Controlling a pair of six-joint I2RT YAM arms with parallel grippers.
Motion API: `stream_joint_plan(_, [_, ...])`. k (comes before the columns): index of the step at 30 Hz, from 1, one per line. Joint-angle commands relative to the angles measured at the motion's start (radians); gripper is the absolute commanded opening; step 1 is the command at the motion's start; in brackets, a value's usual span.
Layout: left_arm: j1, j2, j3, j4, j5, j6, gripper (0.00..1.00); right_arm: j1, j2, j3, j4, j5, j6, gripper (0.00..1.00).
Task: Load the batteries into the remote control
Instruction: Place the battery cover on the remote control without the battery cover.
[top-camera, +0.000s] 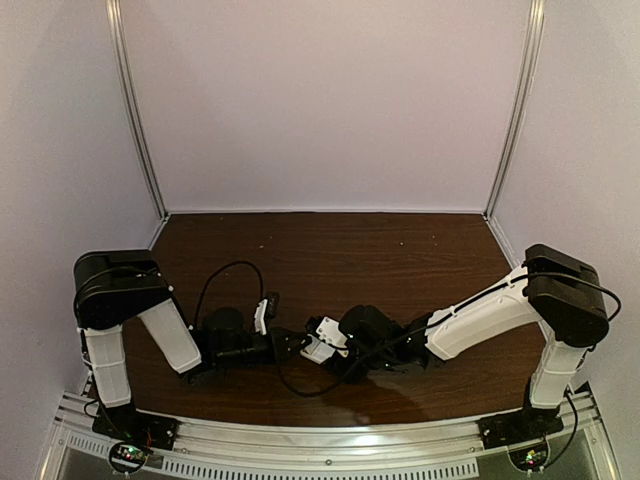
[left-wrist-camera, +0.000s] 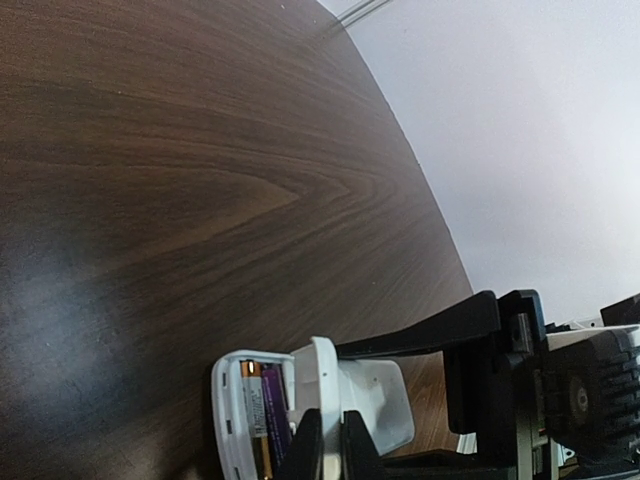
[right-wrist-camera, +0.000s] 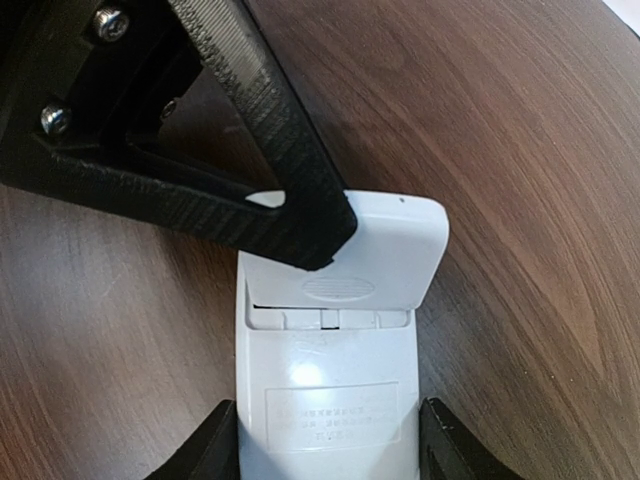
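Right tool (right-wrist-camera: 328, 445): half spread, black fingers (right-wrist-camera: 215, 450) clamped against both long sides of small white rectangular plastic remote control (right-wrist-camera: 330, 370). Plain back with faint label turned to right wrist camera, held over dark brown wood-grain bench (right-wrist-camera: 520, 200); resting on it or lifted, cannot tell.

Left tool (left-wrist-camera: 331, 445): pressed together, only a narrow slit between black fingertips. One ridged fingertip (right-wrist-camera: 300, 220) laid over near corner of white plastic battery cover (right-wrist-camera: 390, 250) at far end of remote control; pinching or merely touching, cannot tell. Cover skewed, overhanging one long side, not seated flush.

Left wrist view: compartment exposed beside cover, dark blue-purple cylindrical battery (left-wrist-camera: 272, 410) seated inside, gold-brown strip (left-wrist-camera: 262, 455) just beside it, too narrow to identify with certainty.

Top view: both arms bent inward, tools meeting near centre of bench, between the two bases.
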Motion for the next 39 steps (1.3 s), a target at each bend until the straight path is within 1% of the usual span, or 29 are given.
stream_joint_plan(1, [-0.005,0.026,0.006,-0.036,-0.001,-0.003,0.0,-0.004,0.005,-0.007,-0.018,-0.026,-0.004,0.33])
stream_joint_plan(6, [-0.006,0.023,0.014,-0.073,-0.007,-0.002,0.04,-0.004,0.002,-0.011,-0.014,-0.029,-0.009,0.33])
stream_joint_plan(10, [-0.005,0.011,0.034,-0.143,-0.003,-0.009,0.0,-0.004,0.0,-0.017,-0.013,-0.029,-0.015,0.33])
stream_joint_plan(21, [-0.005,-0.054,0.067,-0.353,-0.014,0.021,0.0,-0.004,-0.005,-0.018,-0.015,-0.013,-0.015,0.34])
stream_joint_plan(22, [-0.005,-0.056,0.068,-0.36,-0.012,0.021,0.01,-0.005,-0.006,-0.018,-0.015,-0.012,-0.015,0.34])
stream_joint_plan(25, [-0.006,-0.056,0.061,-0.366,-0.02,0.008,0.09,-0.004,-0.006,-0.016,-0.016,-0.014,-0.015,0.34])
stream_joint_plan(26, [-0.005,-0.057,0.062,-0.367,-0.022,0.01,0.09,-0.005,-0.006,-0.017,-0.017,-0.015,-0.015,0.34])
stream_joint_plan(27, [-0.005,-0.061,0.061,-0.374,-0.029,0.011,0.08,-0.005,-0.007,-0.017,-0.017,-0.016,-0.015,0.34])
stream_joint_plan(29, [-0.005,-0.067,0.056,-0.377,-0.034,0.012,0.01,-0.005,-0.006,-0.018,-0.018,-0.016,-0.015,0.34])
stream_joint_plan(35, [-0.006,-0.105,0.042,-0.39,-0.047,0.018,0.0,-0.004,-0.002,-0.016,-0.024,-0.01,-0.015,0.34])
stream_joint_plan(39, [-0.006,-0.14,0.053,-0.456,-0.054,0.034,0.0,-0.004,-0.003,-0.017,-0.023,-0.009,-0.015,0.33])
